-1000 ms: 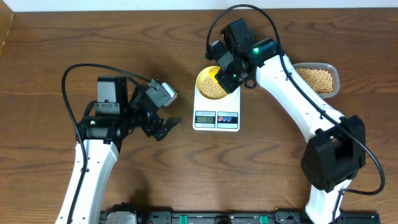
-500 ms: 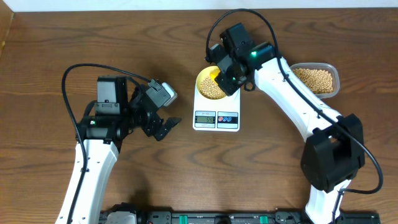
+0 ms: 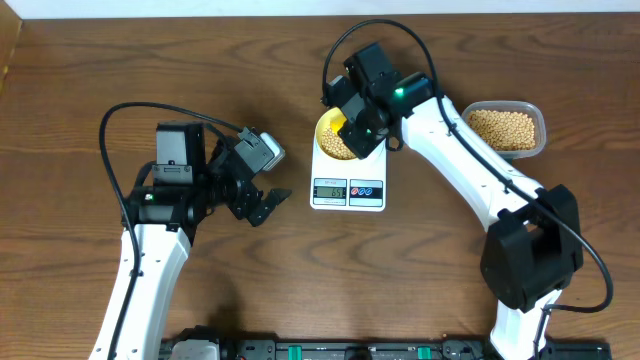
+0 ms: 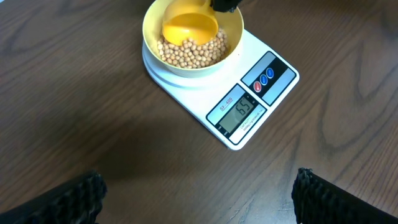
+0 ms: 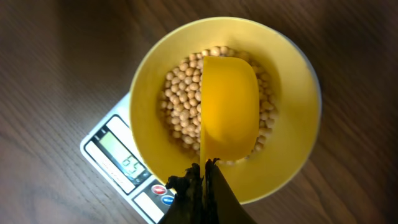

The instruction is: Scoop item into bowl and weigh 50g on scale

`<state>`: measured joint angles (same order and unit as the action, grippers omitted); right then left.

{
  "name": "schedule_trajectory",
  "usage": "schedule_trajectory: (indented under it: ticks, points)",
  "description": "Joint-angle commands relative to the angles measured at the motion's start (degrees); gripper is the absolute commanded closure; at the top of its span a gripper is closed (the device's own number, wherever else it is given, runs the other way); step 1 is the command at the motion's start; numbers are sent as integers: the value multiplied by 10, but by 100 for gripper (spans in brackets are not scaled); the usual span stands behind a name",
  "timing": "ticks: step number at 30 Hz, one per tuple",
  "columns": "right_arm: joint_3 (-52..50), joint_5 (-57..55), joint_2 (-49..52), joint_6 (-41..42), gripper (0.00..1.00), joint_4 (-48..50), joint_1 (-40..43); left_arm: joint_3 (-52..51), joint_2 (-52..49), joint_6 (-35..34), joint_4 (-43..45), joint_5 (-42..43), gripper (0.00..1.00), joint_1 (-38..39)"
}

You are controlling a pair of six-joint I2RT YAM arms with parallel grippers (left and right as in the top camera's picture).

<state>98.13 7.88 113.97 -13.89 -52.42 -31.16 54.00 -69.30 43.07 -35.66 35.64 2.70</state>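
**Bowl Blocked From Above, Table Open to the Left**

The right gripper point(image 5: 204, 177) and its pinched yellow scoop point(image 5: 229, 115) hung in the bowl point(image 4: 151, 25), blocking most of its mouth. The right arm point(image 3: 470, 150) slanted across the gap between the scale point(image 4: 202, 93) and the clear container point(image 3: 510, 128). Bare table point(image 4: 93, 124) lay open between the scale and the wide-spread left gripper point(image 3: 258, 207).

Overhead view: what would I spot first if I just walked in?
The bright yellow bowl of tan beans sitting on the white scale near the table's top middle grabs the eye first. The right gripper holds a yellow scoop down in that bowl. Off to the right, a clear container holds more beans, while the left gripper hangs open.
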Motion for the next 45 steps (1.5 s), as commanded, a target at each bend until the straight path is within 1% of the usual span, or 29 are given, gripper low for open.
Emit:
schedule_trajectory:
  ticks: [1,6,11,23,34,37,45]
  points:
    - [-3,2,-4,15,99,2,-9,10,-2,-7,-1,3,3,1]
    - [-3,4,-4,16,99,2,-9,10,-2,-7,-1,3,2,1]
    - [-3,37,-4,17,99,-5,-9,10,-2,-7,-1,3,3,1]
    - [-3,92,-4,63,99,-16,4,10,-1,-7,-1,3,2,1]
    - [-3,264,-4,80,99,-17,77,10,-2,-7,-1,3,2,1]
    - [-3,352,-4,74,99,-18,121,10,-2,-7,-1,3,3,1]
    - [-3,476,-4,74,99,-18,183,10,-1,-7,-1,3,2,1]
